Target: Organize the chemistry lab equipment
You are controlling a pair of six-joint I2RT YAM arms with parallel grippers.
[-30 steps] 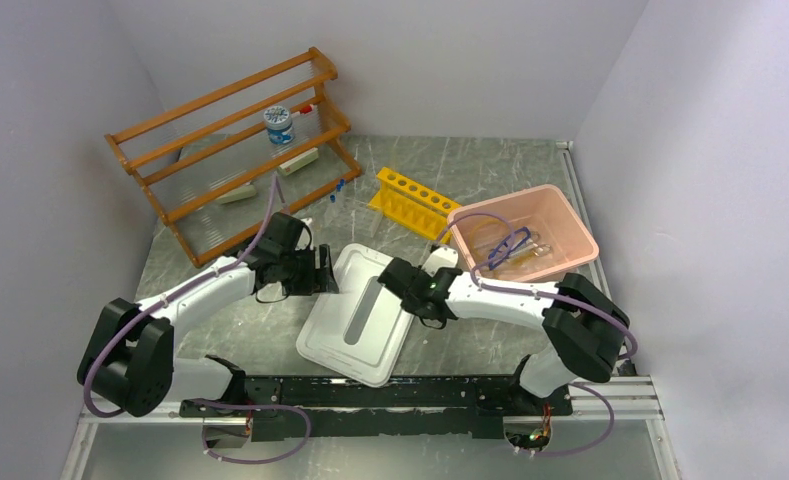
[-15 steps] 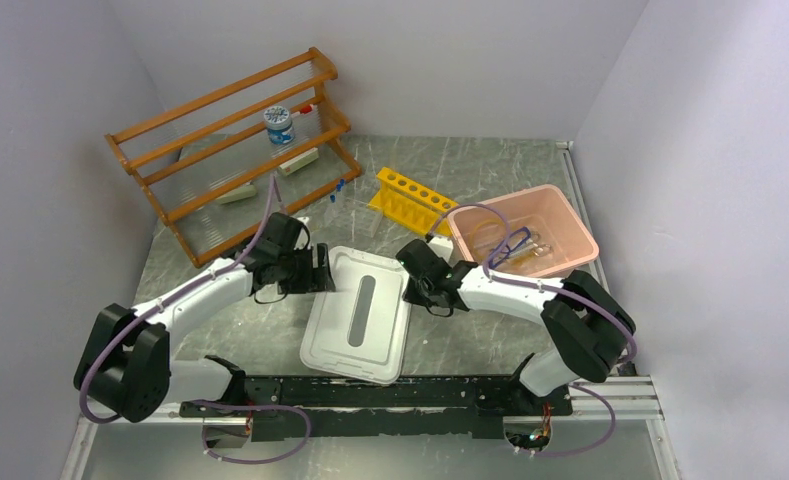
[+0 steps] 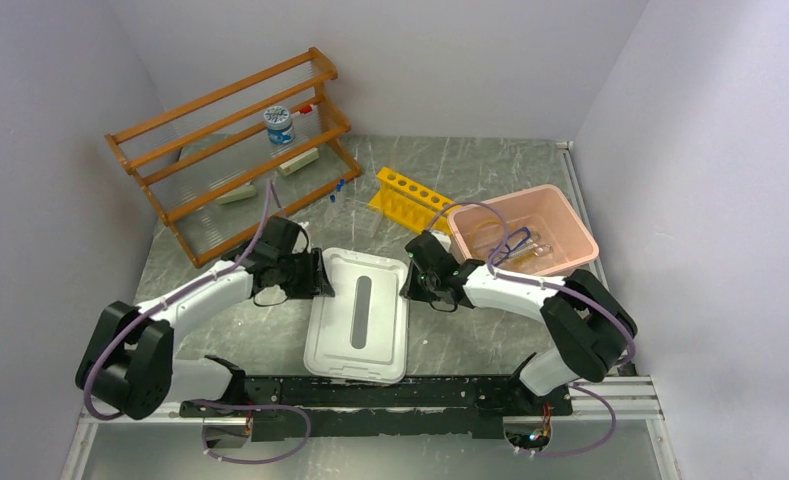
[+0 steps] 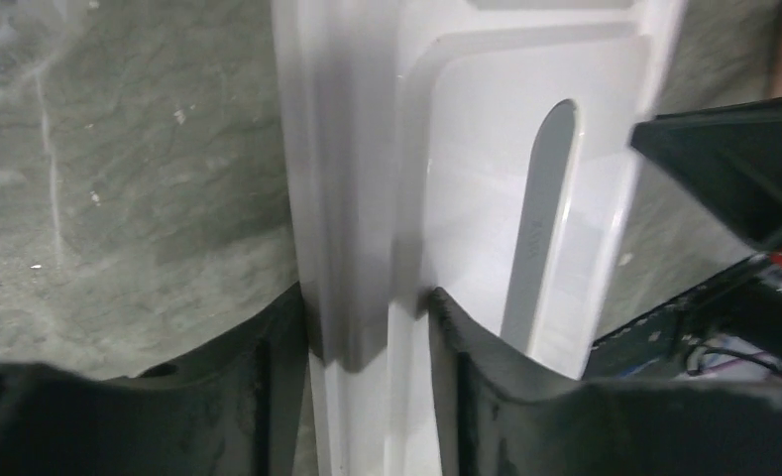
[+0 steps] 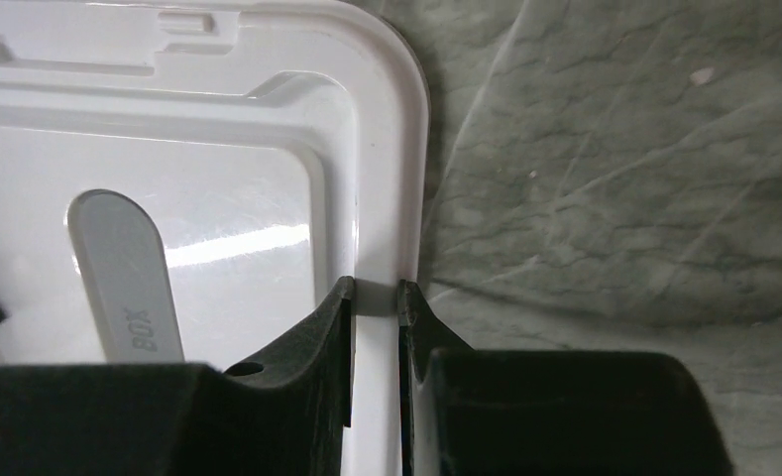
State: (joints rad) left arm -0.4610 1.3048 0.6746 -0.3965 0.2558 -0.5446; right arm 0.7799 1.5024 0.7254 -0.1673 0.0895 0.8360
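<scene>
A white flat box lid (image 3: 358, 312) with a grey slot lies in the table's middle. My left gripper (image 3: 322, 276) is closing on its left rim, seen close in the left wrist view (image 4: 367, 307) on the lid (image 4: 466, 198). My right gripper (image 3: 410, 283) is shut on its right rim, seen in the right wrist view (image 5: 375, 293) on the lid (image 5: 218, 198). The pink bin (image 3: 580, 232) at the right holds a blue cord loop (image 3: 508, 244), clear tubes (image 3: 532, 250) and a tan hose (image 3: 482, 235). A white packet (image 3: 298, 161) lies on the rack.
The orange-brown wooden shelf rack (image 3: 235, 150) stands at the back left with a blue-capped jar (image 3: 279, 124) on it. A yellow tube rack (image 3: 413, 197) stands behind the lid, next to the bin. A tiny blue item (image 3: 339, 187) lies near the shelf's foot.
The lid has turned from a slant to nearly square with the table edge. My right gripper moved slightly back along the lid's right rim; my left gripper stayed on the left rim.
</scene>
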